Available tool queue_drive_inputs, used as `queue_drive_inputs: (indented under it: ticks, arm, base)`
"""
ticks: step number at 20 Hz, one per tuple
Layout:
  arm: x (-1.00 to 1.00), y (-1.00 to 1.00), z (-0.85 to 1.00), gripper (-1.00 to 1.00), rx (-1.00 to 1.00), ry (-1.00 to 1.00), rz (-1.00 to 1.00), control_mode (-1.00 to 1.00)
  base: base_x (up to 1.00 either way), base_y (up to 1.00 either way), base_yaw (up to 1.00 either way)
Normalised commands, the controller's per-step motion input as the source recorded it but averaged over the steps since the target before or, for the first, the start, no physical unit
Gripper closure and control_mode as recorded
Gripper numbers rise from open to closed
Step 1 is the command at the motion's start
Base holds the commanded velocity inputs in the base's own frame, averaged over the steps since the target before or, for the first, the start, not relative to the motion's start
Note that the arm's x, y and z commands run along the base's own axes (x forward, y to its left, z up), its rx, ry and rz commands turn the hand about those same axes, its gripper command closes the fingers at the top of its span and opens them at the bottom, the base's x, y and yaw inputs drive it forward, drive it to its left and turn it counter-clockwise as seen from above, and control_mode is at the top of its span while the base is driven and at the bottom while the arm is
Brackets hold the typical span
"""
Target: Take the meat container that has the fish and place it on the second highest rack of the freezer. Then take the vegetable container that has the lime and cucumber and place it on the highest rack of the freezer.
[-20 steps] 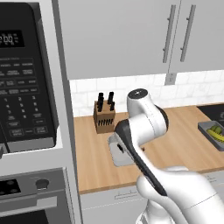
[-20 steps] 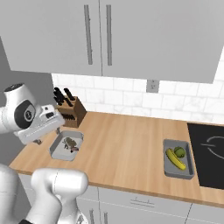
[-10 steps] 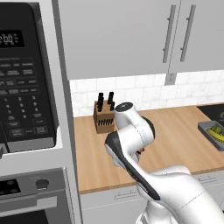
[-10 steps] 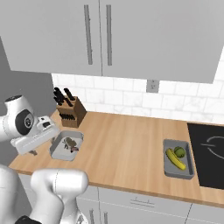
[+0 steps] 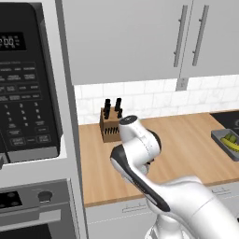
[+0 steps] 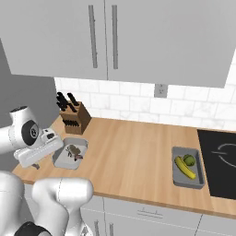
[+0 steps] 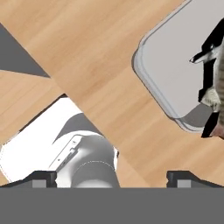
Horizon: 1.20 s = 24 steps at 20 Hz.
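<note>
The meat container (image 6: 62,159) is a grey tray at the counter's left end with the small brown-grey fish (image 6: 73,151) lying in it. In the hand view its rounded corner (image 7: 168,76) sits at upper right, with the fish (image 7: 214,94) at the edge. My gripper (image 6: 36,164) hangs open just left of this tray, over bare wood, and its fingertips (image 7: 41,177) stand wide apart with nothing between them. The vegetable container (image 6: 196,177) stands far right, holding the lime (image 6: 188,160) and the cucumber (image 6: 183,167); its tray (image 5: 219,136) also sits at the right edge of the left base view. The freezer and its racks are out of view.
A knife block (image 6: 73,115) stands behind the meat container against the tiled wall. A black cooktop (image 6: 221,159) lies right of the vegetable container. A microwave (image 5: 28,84) over a wall oven (image 5: 32,210) flanks the counter's left end. Upper cabinets (image 6: 106,37) hang overhead.
The arm has swung left and the hand has dropped lower, toward the counter's front-left corner beside the meat container. The jaws stayed open. Both trays are unmoved.
</note>
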Motion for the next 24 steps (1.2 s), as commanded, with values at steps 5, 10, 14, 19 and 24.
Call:
queue_drive_inputs:
  ticks: [5,10,14,19,24]
  arm:
    - [0.13,0.02,-0.18,-1.0,0.0,0.02,0.0,-1.0]
    - [0.24,0.08,-0.22,-1.0,0.0,0.06,0.0,-1.0]
    - [0.21,0.03,-0.13,-1.0,0.0,0.04,0.0,-1.0]
    - [0.2,0.0,-0.23,-1.0,0.0,0.04,0.0,-1.0]
    - [0.19,0.02,-0.33,-1.0,0.0,0.05,0.0,-1.0]
  base:
    - [0.0,0.0,0.0]
    - [0.0,0.0,0.0]
    - [0.0,0.0,0.0]
    - [0.0,0.0,0.0]
    - [0.0,0.0,0.0]
